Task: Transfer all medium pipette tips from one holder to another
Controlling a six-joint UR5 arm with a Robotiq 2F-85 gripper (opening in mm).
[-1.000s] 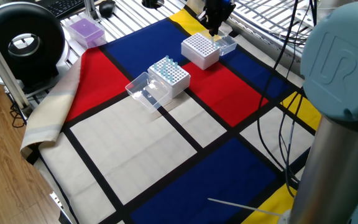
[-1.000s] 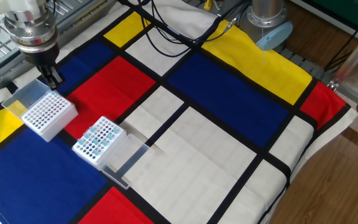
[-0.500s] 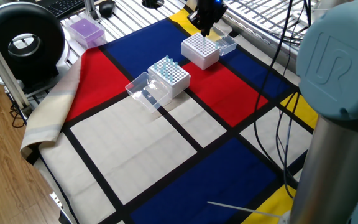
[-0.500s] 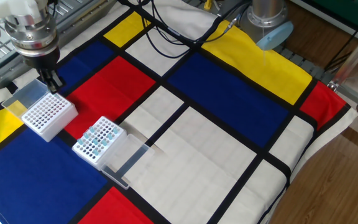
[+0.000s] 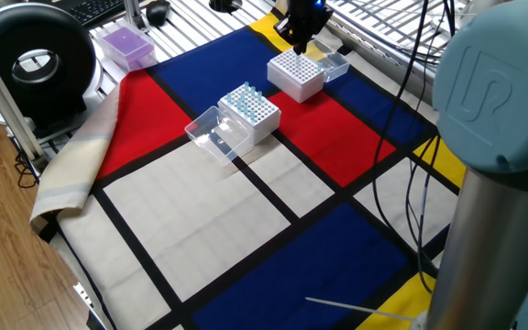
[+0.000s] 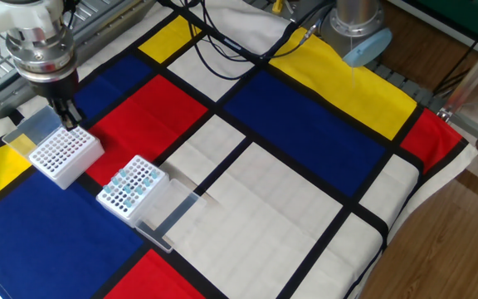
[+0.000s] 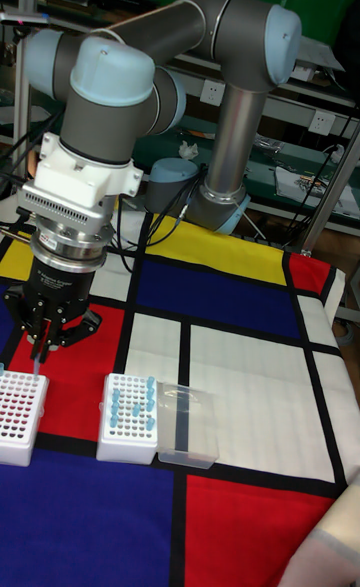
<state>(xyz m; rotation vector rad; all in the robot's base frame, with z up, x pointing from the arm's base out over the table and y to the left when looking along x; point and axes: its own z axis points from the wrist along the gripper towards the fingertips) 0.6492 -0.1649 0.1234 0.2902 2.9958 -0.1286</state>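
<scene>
- One gripper [image 7: 42, 351], fingers pointing down, tips close together; they pinch a thin tip.
- Gripper hangs just above the far edge of the empty rack [image 7: 20, 415]; in the other fixed view the gripper [image 6: 70, 122] sits over that rack's [image 6: 63, 155] back edge, next to its clear lid [image 6: 33, 133].
- Same from one fixed view: gripper [image 5: 298, 41] over the rack [image 5: 295, 74], lid [image 5: 335, 64] beside it.
- Second rack [image 7: 132, 417] stands near, to the side of the empty one, apart from it; it holds the tips [image 7: 133, 402], pale blue, upright, in only some of the holes.
- Tips [image 6: 129, 183] in the other fixed view fill a scattered part of the rack [image 6: 131, 190]; in one fixed view the tips [image 5: 248, 95] cluster at one end of the rack [image 5: 255, 115].
- Its clear lid [image 7: 187, 425] lies open and flat on the side away from the gripper, touching the rack.
- Both racks rest on a cloth [image 6: 305, 133] of red, blue, yellow and white blocks with black lines.
- Farther off in one fixed view: purple box [image 5: 125, 44], black round unit [image 5: 33, 57].
</scene>
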